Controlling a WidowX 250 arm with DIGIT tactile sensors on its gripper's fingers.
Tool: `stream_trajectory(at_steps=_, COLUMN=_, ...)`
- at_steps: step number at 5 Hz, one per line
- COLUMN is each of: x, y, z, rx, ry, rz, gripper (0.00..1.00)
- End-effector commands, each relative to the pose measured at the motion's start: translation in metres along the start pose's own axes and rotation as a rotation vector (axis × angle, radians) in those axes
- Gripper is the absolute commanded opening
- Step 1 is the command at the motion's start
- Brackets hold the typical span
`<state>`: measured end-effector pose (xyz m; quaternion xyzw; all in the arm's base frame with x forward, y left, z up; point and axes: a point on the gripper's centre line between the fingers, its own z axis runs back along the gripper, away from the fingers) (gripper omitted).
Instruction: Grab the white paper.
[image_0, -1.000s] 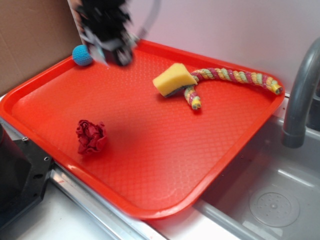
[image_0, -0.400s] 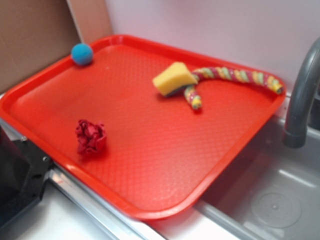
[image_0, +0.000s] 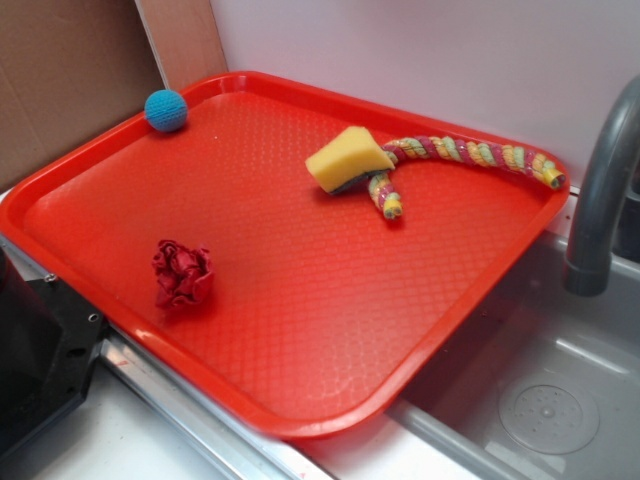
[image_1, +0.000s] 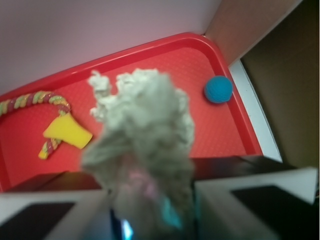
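Note:
In the wrist view the white paper (image_1: 145, 130), a wrinkly off-white ball, fills the middle and sits between the two grey fingers (image_1: 55, 210) of my gripper (image_1: 150, 200), which is shut on it and holds it well above the red tray (image_1: 220, 130). In the exterior view the gripper and the paper are out of frame; only the tray (image_0: 300, 300) and its other things show.
On the tray lie a dark red wrinkly ball (image_0: 182, 272), a yellow sponge (image_0: 347, 158), a striped rope (image_0: 470, 155) and a blue ball (image_0: 166, 109). A grey faucet (image_0: 600, 190) and sink stand to the right. A brown board stands at the back left.
My gripper was at the tray's far left corner by the blue ball one second ago; it has risen out of the exterior view. Things on the tray have not moved.

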<state>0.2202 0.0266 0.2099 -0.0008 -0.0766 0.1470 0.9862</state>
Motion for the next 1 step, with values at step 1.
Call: stream_trajectory(at_steps=1, x=-0.0128, y=-0.0043, z=0.0039, rx=0.008, ry=-0.023, rz=-0.011, gripper=0.00)
